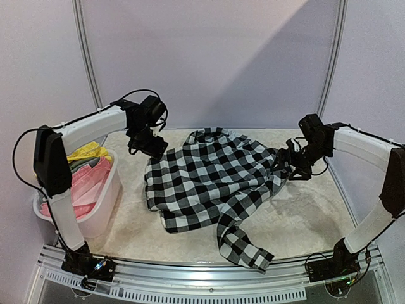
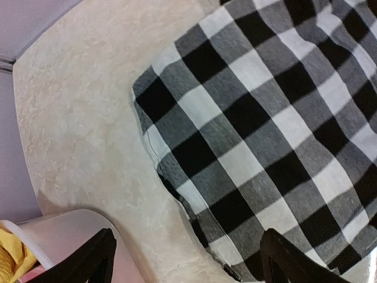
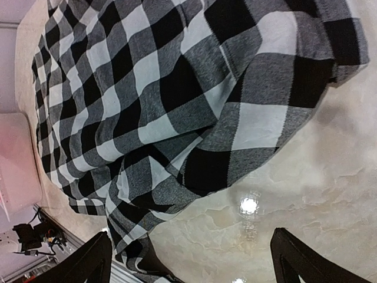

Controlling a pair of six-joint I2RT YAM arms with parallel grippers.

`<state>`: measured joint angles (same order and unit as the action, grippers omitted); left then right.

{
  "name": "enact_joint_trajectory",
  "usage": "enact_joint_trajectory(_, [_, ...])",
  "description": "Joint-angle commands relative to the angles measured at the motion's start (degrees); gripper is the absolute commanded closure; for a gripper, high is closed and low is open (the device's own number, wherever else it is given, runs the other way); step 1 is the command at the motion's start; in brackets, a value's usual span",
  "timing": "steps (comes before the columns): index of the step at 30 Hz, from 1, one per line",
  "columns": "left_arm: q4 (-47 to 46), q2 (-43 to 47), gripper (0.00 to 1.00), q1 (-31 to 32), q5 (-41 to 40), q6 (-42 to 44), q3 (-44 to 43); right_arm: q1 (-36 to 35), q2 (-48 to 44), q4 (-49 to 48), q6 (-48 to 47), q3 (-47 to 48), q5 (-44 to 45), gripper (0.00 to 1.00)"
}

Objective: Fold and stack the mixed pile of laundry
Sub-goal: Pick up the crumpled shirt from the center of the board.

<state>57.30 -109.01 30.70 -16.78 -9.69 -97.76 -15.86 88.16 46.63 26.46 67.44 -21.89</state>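
Checked shirt (image 1: 212, 180) lies spread mid-tabletop, black-and-white, rumpled and not folded. Its long axis runs left-right, slightly diagonal. One sleeve trails off the body toward the near edge, with the cuff at the front rail. Which end is the collar: cannot tell.

Pink garment (image 1: 88, 180) and yellow garment (image 1: 88, 152) sit in the white basket (image 1: 109, 190), at the tabletop's left side, just beside the shirt.

Left hand (image 1: 149, 149) is over the shirt's far-left corner, fingers (image 2: 94, 259) wide apart, gripping nothing. Right hand (image 1: 286, 166) is at the shirt's right edge, fingers (image 3: 294, 259) also apart, no cloth between them.

Tabletop (image 1: 304, 215) is cream and mottled, with a light glare spot (image 3: 248, 205). Pale lilac wall panels (image 1: 209, 57) stand behind it, with metal uprights (image 1: 85, 57).
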Motion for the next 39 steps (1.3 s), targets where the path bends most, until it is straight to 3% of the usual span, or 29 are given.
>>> enact_joint_trajectory(1, [-2.25,7.24,0.14,4.28,2.34,-0.97,8.38,-3.20,3.18,-1.43,-2.32,-0.21,-1.66,0.05])
enact_joint_trajectory(6, [-4.87,15.46,0.15,9.08,4.87,-3.21,17.71,-4.81,4.62,-2.62,-3.02,-0.69,-2.07,0.05])
enact_joint_trajectory(14, [-17.09,25.62,0.13,19.51,7.52,-4.11,32.31,-5.90,4.18,-4.21,-3.17,-1.92,-1.16,0.05])
enact_joint_trajectory(23, [-19.06,21.90,0.14,25.85,9.60,-3.02,32.39,-11.38,-1.01,-5.79,-6.12,-7.52,0.66,0.06])
enact_joint_trajectory(39, [-22.26,16.35,0.20,27.68,8.00,-5.84,33.77,-30.08,-29.77,-19.03,-8.76,-30.43,3.91,0.06])
